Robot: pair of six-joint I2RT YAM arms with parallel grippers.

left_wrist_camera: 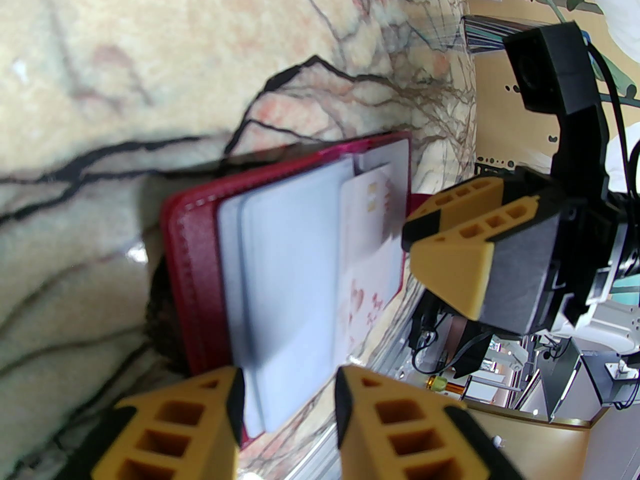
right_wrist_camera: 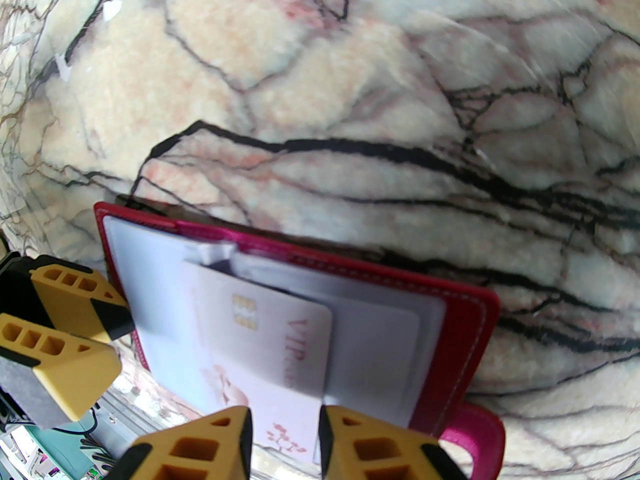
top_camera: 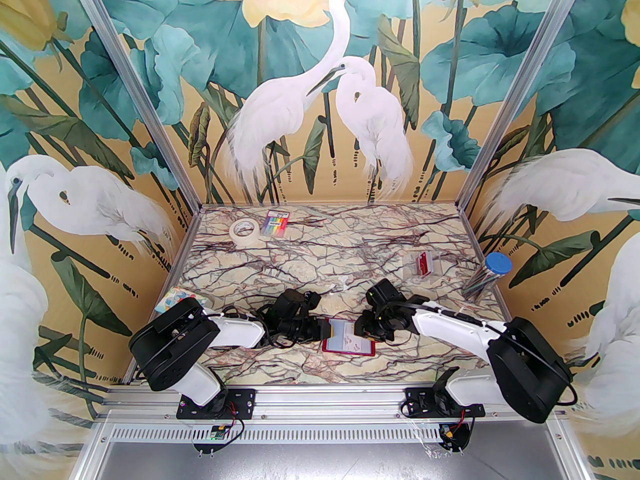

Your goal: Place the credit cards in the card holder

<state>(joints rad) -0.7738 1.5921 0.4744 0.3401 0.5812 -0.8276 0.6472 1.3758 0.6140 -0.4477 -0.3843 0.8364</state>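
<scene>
Card holder (right_wrist_camera: 470,328) open flat, long axis left-right; left claw (left_wrist_camera: 290,388), right claw (right_wrist_camera: 285,418): fingers parted, grip unclear.

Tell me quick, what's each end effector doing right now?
Left end effector: straddles edge of the card holder; grip cannot be told.
Right end effector: narrowly open over the credit card, holding nothing.

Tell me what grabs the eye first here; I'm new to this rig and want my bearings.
The walls, painted with white egrets and teal lotus leaves, dominate the top view. On the marble table, near its front edge, the card holder lies open, with the left gripper and right gripper at either side. A pale chip card sticks partly out of a slot.
</scene>
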